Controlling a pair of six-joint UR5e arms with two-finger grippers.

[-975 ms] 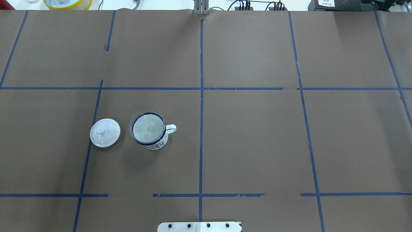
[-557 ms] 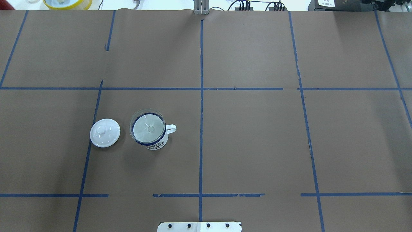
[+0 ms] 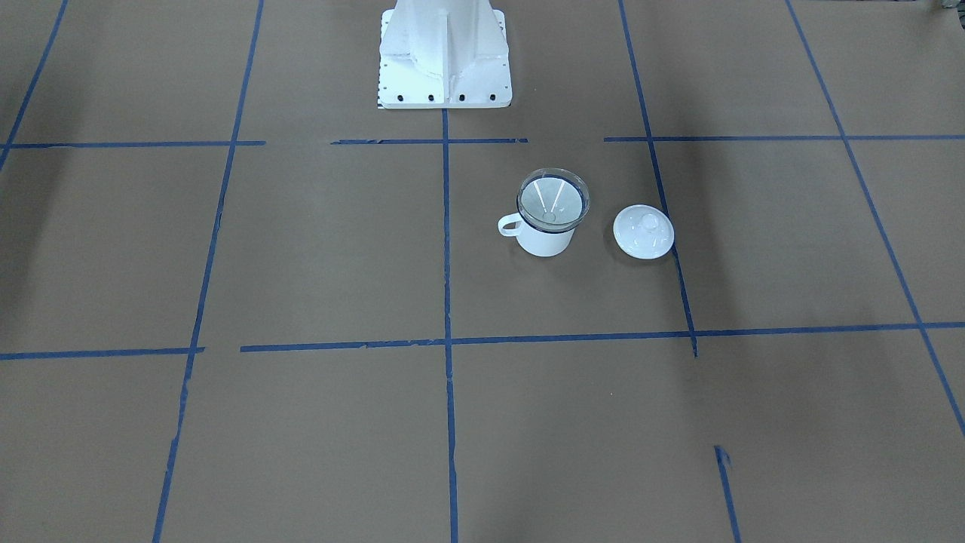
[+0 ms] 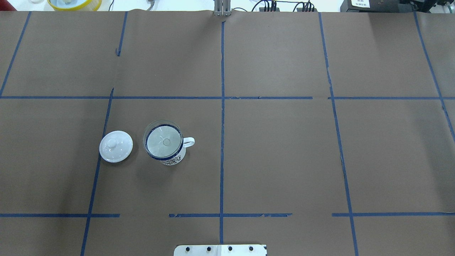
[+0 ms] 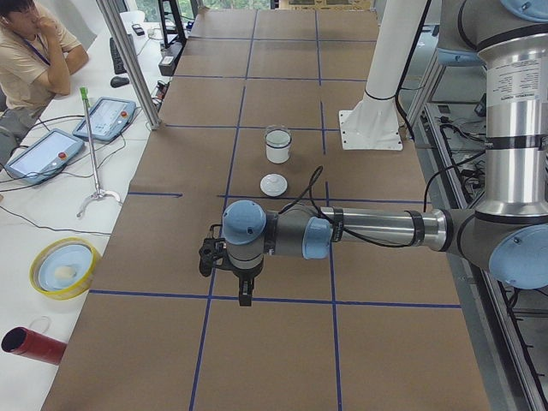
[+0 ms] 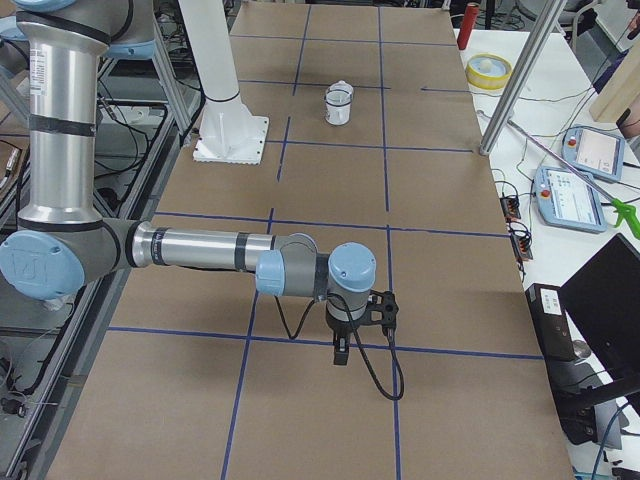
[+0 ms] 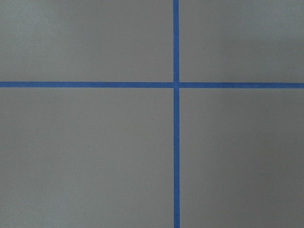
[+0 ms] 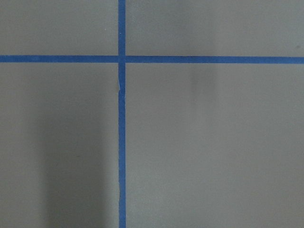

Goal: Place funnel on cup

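Both arms out wide over the table ends, funnel seated in the cup.

L arm's forearm runs level across the table (image 4: 284,160), wrist bent so the left gripper (image 5: 245,300) points straight down from high above it. R arm mirrors it at the other end, right gripper (image 6: 341,358) also pointing down. Both show only in side views, nothing held, but can't tell how far either is open. Wrist cams see just brown paper w/ tape crosses. The funnel (image 4: 162,141) sits rim-up in the cup (image 4: 173,159), well apart from both grippers. White knobbed lid (image 4: 116,146) lies just beside the cup. Operator (image 5: 34,51) sits at the side bench, pendants (image 5: 107,117) and a yellow bowl (image 5: 63,267) nearby.
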